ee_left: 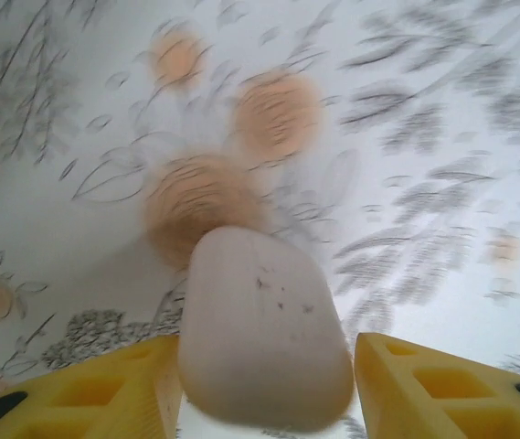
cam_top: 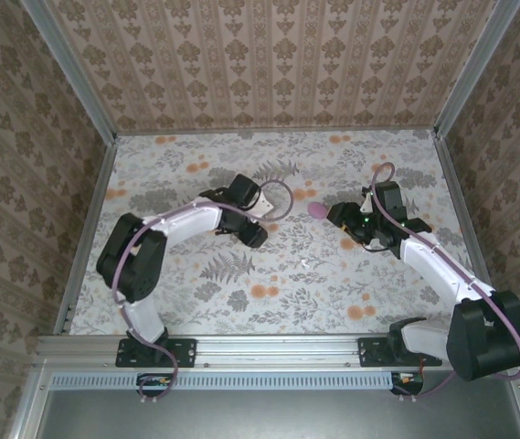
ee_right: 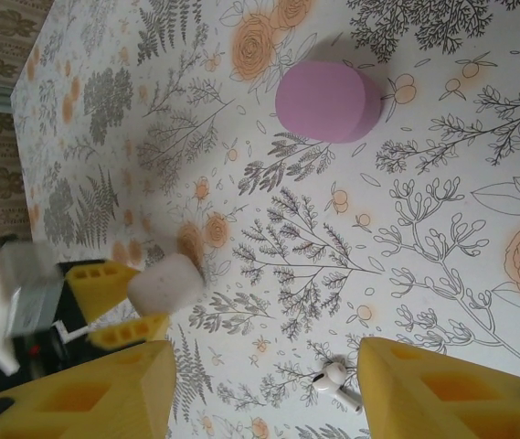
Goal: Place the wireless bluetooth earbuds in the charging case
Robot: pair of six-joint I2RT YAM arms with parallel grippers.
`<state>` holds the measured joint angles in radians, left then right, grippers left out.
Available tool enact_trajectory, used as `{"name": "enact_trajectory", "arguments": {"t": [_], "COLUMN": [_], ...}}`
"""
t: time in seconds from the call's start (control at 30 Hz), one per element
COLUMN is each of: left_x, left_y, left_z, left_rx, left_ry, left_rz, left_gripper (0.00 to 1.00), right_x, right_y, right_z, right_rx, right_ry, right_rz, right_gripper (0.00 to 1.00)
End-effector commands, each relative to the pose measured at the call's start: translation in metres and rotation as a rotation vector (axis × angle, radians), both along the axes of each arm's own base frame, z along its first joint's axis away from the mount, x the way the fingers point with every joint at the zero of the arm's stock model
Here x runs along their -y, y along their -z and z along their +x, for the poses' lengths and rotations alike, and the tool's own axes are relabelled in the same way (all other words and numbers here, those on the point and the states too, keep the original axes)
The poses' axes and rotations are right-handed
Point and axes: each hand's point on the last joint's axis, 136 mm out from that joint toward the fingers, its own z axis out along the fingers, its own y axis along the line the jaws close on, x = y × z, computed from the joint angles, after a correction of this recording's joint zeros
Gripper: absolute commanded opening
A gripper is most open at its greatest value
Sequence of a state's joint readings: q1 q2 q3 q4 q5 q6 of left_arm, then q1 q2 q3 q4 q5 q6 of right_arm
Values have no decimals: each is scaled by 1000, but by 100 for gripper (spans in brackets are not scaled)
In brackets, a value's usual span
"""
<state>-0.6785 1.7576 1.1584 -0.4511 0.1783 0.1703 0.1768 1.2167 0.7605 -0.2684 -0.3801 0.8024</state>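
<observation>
My left gripper (cam_top: 256, 218) is shut on a white rounded-square case (ee_left: 261, 338), which sits between its yellow fingers (ee_left: 104, 389) and looks raised off the table. The right wrist view shows that same case (ee_right: 166, 285) from the side. One small white earbud (ee_right: 337, 380) with a stem lies on the floral table, also visible in the top view (cam_top: 305, 265). My right gripper (ee_right: 269, 398) hangs open above the table, with the earbud showing between its fingers, close to the right one. A pink oval pebble-shaped case (ee_right: 326, 101) lies closed beyond it. I cannot tell which case is the charging case.
The floral tabletop (cam_top: 241, 302) is fenced by metal rails and patterned walls (cam_top: 269, 64) on three sides. The pink case (cam_top: 317, 210) lies between the two grippers. Both arm bases stand at the near edge.
</observation>
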Motion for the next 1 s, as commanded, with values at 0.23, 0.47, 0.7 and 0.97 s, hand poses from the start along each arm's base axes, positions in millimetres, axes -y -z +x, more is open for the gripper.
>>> {"name": "enact_trajectory", "arguments": {"t": [0.23,0.47,0.7,0.97], "left_x": [15,-6,-60,-118], "left_y": [-25,-68,-87,-113], "left_z": [0,25,30,30], "left_rx": [163,171,155,303], "left_ry": [150,-187,-484,-630], "left_rz": [-86,-349,-575,-611], "left_gripper": [52,54,54,55], "right_x": [-7,-47,-97,-152], "right_y": [3,9,25,40], "right_z": [-4,-3,7,-5], "right_rx": [10,-16,166,623], "right_ry": [-63,-274,-653,-1336], "right_rz": [42,39,-309,-610], "right_gripper": [56,53,56,63]}}
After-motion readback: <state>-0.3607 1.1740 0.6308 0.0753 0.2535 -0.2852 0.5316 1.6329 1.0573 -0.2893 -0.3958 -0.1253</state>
